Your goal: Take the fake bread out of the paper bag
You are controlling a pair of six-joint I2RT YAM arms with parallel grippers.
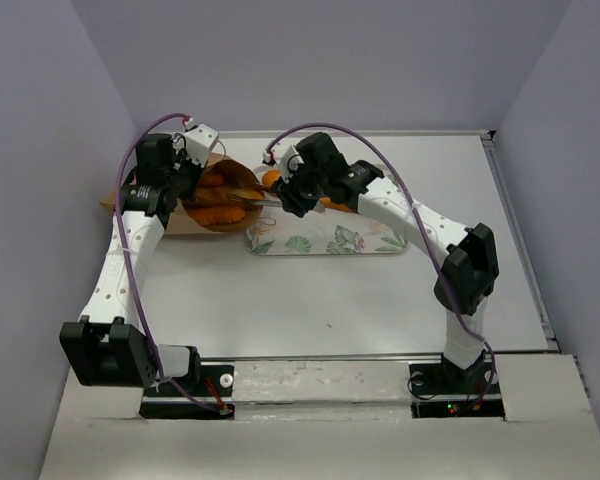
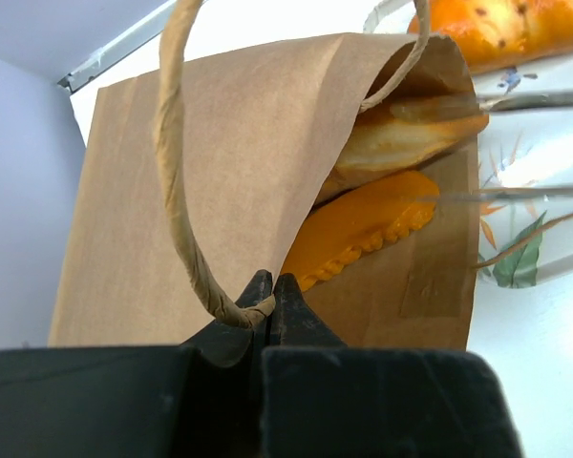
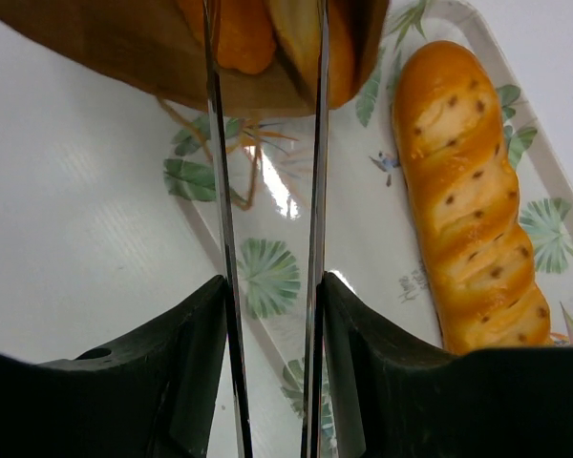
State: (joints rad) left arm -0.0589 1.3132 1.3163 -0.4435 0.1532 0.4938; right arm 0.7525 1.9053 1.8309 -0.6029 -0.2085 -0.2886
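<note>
- My left tool (image 2: 267, 298) is shut tight on the twisted handle (image 2: 169, 191) of the paper bag (image 2: 239, 162).
- In the top view, the paper bag lies on its side at the far left of the surface (image 1: 330, 300). Its open mouth faces the leafy tray (image 3: 372, 239).
- Some of the fake bread (image 2: 363, 234) is inside the bag. I see an orange loaf low down and a pale loaf (image 2: 401, 143) just above it. Their ends poke out at the mouth.
- My right tool (image 3: 265, 29) holds metal tongs with two long thin arms (image 3: 217, 191), and they are held apart.
- Those arms reach over the tray to the mouth of the bag.
- From the left wrist, the end of the pale loaf sits between the two tong arms. The top arm runs along the top of that loaf. The lower arm crosses the orange loaf and looks a bit apart from the pale one.
- One spotted loaf (image 3: 468, 210) lies flat on the tray, outside the bag and beside my right tool.
</note>
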